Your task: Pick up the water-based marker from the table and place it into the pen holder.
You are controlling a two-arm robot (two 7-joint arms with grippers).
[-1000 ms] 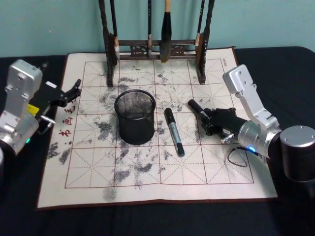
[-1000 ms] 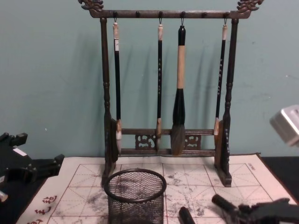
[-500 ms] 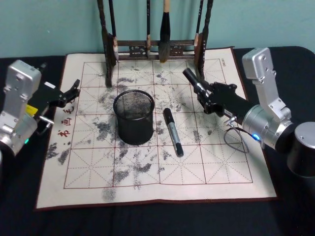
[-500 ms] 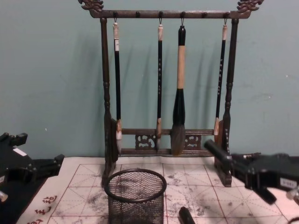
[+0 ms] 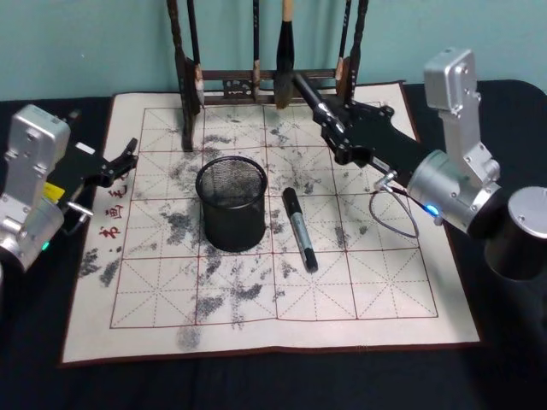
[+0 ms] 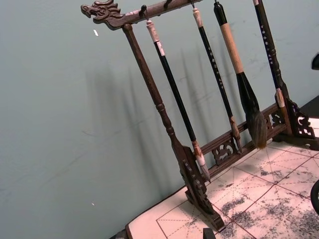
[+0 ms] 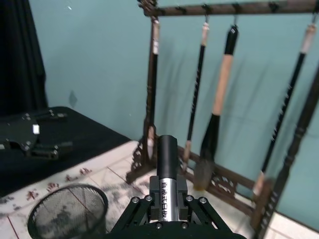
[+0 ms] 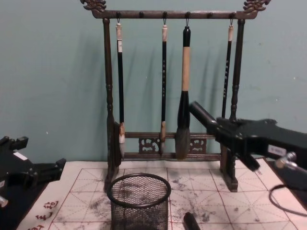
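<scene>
The right claw (image 5: 336, 137) was low on the mat (image 5: 367, 290) a moment ago. Now it has gone up high and moved toward the back. It is shut tight around a marker (image 5: 309, 98), and the marker has come up with it. The marker sticks out past the claw and points up and to the back. So the picking up looks done. I think what is left is to carry the marker over and drop it in.

The pen holder (image 5: 232, 222) stands on the mat, to the left of the right claw and lower down. Its mouth is open at the top, and I see nothing inside it. The marker is not over it yet.

The brush rack (image 8: 108, 96) is at the back of the mat. Its brushes (image 8: 184, 96) hang down. In the chest view, the tip of the marker looks very near the fat brush. If the claw goes back any more, it could bump a brush or the rack. It should go left and a bit toward the robot.

A second marker (image 5: 300, 229) lies flat on the mat, just to the right of the pen holder. It is low, so it should not get in the way.

The left claw (image 5: 120, 161) rests far to the left, at the edge of the mat, above the dark surface (image 5: 256, 384).
</scene>
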